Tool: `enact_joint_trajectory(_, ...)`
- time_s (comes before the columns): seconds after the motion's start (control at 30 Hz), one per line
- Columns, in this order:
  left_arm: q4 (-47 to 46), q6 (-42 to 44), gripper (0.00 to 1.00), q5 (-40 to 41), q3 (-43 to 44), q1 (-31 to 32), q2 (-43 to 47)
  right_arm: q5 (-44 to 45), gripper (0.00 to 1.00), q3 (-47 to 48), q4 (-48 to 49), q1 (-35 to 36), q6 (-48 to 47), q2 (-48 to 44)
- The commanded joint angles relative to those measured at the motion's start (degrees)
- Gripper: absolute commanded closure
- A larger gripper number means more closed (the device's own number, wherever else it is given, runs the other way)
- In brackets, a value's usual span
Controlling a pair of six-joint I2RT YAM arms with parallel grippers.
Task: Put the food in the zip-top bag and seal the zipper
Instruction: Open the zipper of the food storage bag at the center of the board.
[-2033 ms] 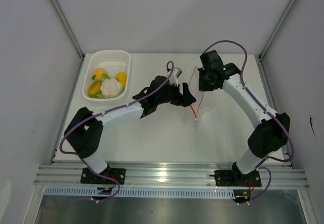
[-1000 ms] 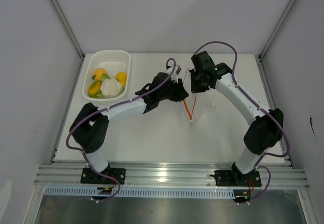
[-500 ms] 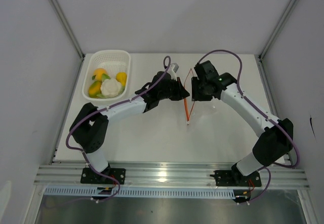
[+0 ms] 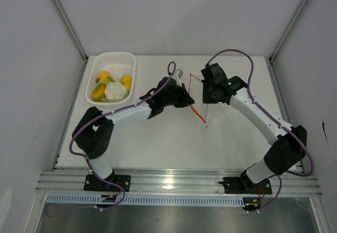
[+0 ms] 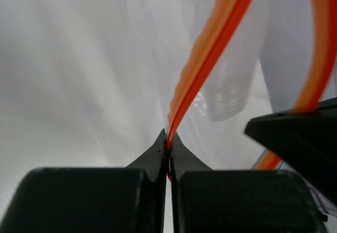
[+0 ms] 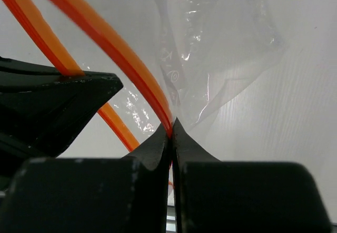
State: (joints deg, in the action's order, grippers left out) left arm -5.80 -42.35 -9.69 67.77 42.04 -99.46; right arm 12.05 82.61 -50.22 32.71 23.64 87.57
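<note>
Centre of the overhead frame: my left gripper point(image 5: 168, 138) and right gripper point(image 6: 171, 130) are both clamped tight on the zipper point(image 5: 210, 48), one lip apiece as far as I can tell, with the zip-top bag point(image 6: 221, 48) between my two arms. Its film looks feather-light, limp and slick. Only the orange strip seems stiff enough to hold, so that is where I grip. The food point(image 4: 110, 88) sits in the white basket point(image 4: 113, 55), upper left. It is light and rounded, and I expect it to roll.
</note>
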Motion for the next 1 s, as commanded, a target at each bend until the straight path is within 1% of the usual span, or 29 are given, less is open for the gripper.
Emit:
enact_joint_trajectory(0.0,0.4,2.0,0.99,-0.2,-1.6,-1.3,-0.6,5.7,1.0,4.5,-0.6,-0.6,-2.1,-1.0)
enact_joint_trajectory(0.23,4.3,5.7,0.99,1.7,0.2,-1.8,-5.0,11.1,1.0,6.6,-1.7,-0.5,-4.2,-1.3)
enact_joint_trajectory(0.33,4.3,6.7,1.0,1.7,0.5,-1.9,-5.3,11.2,1.0,6.0,-1.8,-0.5,-4.7,-0.9)
enact_joint_trajectory(0.37,4.3,7.0,0.98,1.3,0.7,-2.0,-5.2,10.7,1.0,5.7,-1.7,-0.5,-4.7,-0.6)
enact_joint_trajectory(0.4,3.9,7.4,0.88,1.0,0.5,-2.0,-4.7,10.0,1.0,5.5,-1.5,-0.5,-4.7,-0.5)
enact_joint_trajectory(0.47,2.2,8.1,0.72,0.3,-0.4,-2.0,-3.7,8.6,1.0,4.7,-0.5,-0.5,-4.0,0.1)
enact_joint_trajectory(0.5,1.1,8.4,0.61,-0.4,-1.2,-2.0,-2.5,8.3,1.0,4.5,-0.2,-0.5,-3.9,0.1)
enact_joint_trajectory(0.57,-1.2,9.6,0.49,-0.6,-3.0,-2.0,-1.0,7.5,1.0,4.2,0.6,-0.5,-3.8,0.8)
enact_joint_trajectory(0.63,-3.4,11.0,0.41,-0.6,-4.9,-2.0,1.4,6.7,1.0,4.6,1.0,-0.5,-3.8,1.9)
enact_joint_trajectory(0.67,-4.0,11.4,0.31,-0.6,-5.3,-2.0,2.2,6.3,1.0,4.7,1.1,-0.5,-3.8,2.3)
enact_joint_trajectory(0.73,-5.3,13.0,0.18,0.1,-6.5,-1.9,5.0,6.1,1.0,4.8,1.3,-0.2,-3.7,3.0)
enact_joint_trajectory(0.77,-5.9,13.2,0.01,1.2,-7.3,-2.0,6.0,6.1,1.0,4.8,1.4,-0.2,-3.6,3.7)
enact_joint_trajectory(0.87,-10.4,13.6,0.01,3.4,-12.2,-2.0,11.9,6.1,1.0,5.5,1.9,-0.1,-3.1,5.1)
enact_joint_trajectory(0.9,-13.3,13.9,0.0,4.8,-13.3,-1.9,13.6,6.1,1.0,5.6,2.0,-0.1,-3.0,5.5)
enact_joint_trajectory(0.97,-14.1,13.8,0.01,7.8,-17.0,-1.9,18.7,6.0,1.0,6.2,2.0,-0.1,-2.9,7.0)
